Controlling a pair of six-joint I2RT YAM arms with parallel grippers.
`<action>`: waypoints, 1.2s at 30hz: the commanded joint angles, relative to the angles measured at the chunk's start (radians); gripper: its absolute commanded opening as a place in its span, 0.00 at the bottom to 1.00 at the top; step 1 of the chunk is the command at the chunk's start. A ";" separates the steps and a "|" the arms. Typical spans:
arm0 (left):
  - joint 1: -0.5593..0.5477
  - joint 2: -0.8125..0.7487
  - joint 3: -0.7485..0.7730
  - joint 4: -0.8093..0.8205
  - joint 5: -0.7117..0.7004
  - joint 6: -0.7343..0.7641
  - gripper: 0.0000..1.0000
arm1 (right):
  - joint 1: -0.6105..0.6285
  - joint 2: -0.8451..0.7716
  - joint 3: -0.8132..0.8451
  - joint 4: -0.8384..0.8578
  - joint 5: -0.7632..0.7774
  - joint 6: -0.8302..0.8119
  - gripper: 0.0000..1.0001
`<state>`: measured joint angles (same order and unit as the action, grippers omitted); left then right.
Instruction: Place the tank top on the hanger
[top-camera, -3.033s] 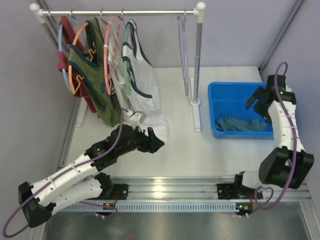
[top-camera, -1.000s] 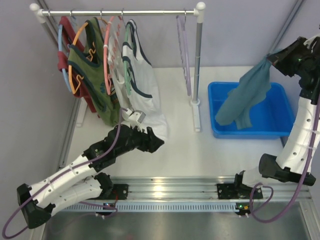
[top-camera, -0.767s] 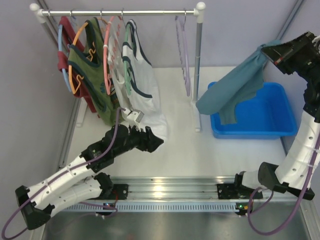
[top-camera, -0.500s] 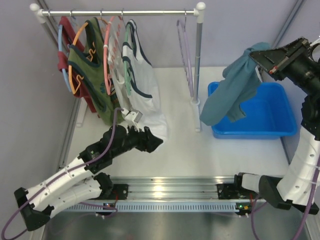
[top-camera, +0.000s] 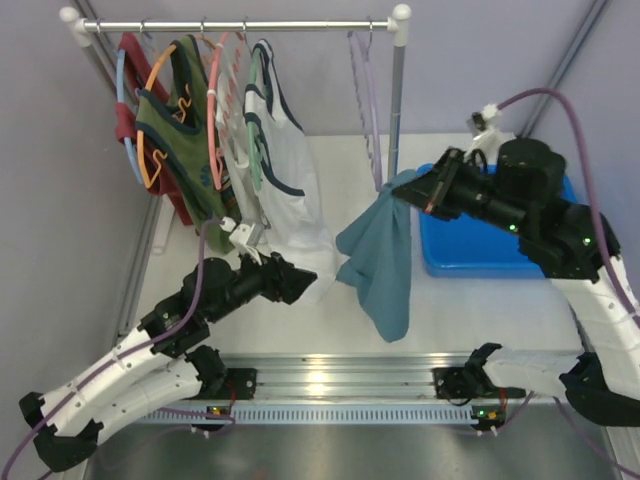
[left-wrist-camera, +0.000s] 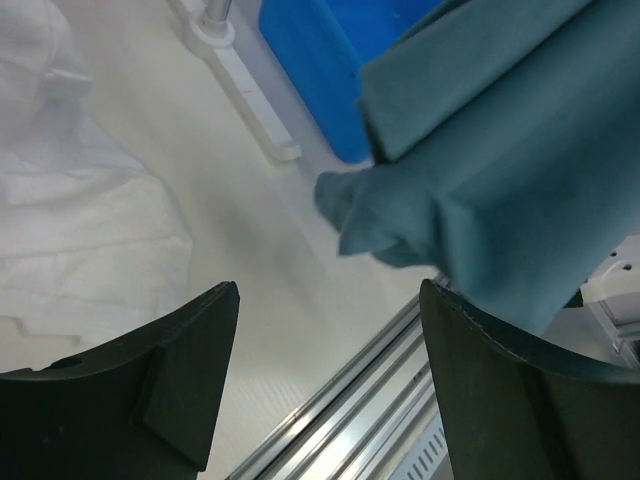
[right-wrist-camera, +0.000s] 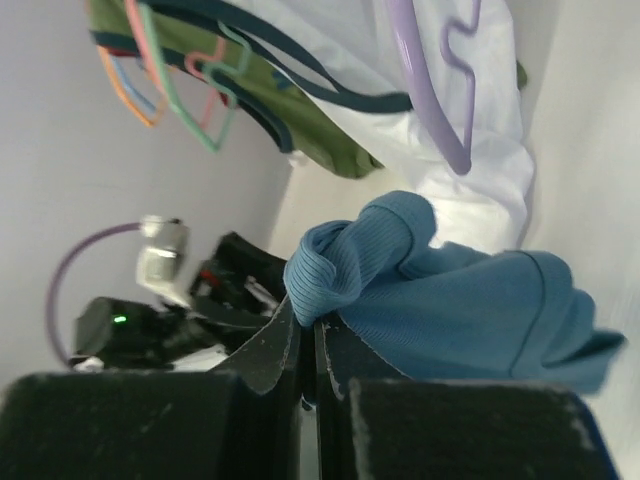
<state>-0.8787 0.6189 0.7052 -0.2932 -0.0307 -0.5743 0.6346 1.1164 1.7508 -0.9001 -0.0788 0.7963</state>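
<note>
The teal tank top (top-camera: 380, 255) hangs in the air from my right gripper (top-camera: 412, 189), which is shut on a bunched fold at its upper edge. It dangles in front of the rack post, between the bin and the white top. In the right wrist view the fold (right-wrist-camera: 350, 260) sits pinched at the gripper (right-wrist-camera: 311, 325), with the lavender hanger (right-wrist-camera: 430, 90) just beyond. That hanger (top-camera: 366, 90) hangs empty on the rail's right end. My left gripper (top-camera: 303, 279) is open, well above the table left of the tank top (left-wrist-camera: 500, 150), holding nothing (left-wrist-camera: 328, 292).
The rail (top-camera: 240, 25) carries an olive green patterned top (top-camera: 185, 150), a white top with dark trim (top-camera: 285, 170), a red garment and pink and orange hangers. The rack post (top-camera: 397, 100) stands mid-table. The blue bin (top-camera: 455, 250) sits at right, under my right arm.
My right arm has swung left from over the bin, carrying the tank top to just below the lavender hanger. My left arm has shifted slightly left.
</note>
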 joint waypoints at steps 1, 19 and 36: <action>-0.002 -0.059 0.011 -0.007 -0.118 -0.010 0.79 | 0.173 0.012 -0.120 0.113 0.230 0.030 0.00; -0.002 -0.024 0.074 -0.370 -0.548 -0.191 0.81 | 0.645 0.379 -0.419 0.420 0.307 0.067 0.60; -0.002 0.320 -0.016 -0.018 -0.107 -0.081 0.81 | 0.436 0.028 -0.869 0.315 0.461 0.216 0.53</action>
<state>-0.8787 0.8898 0.6922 -0.4702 -0.2146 -0.6785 1.1397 1.1557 0.9264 -0.6201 0.3843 1.0073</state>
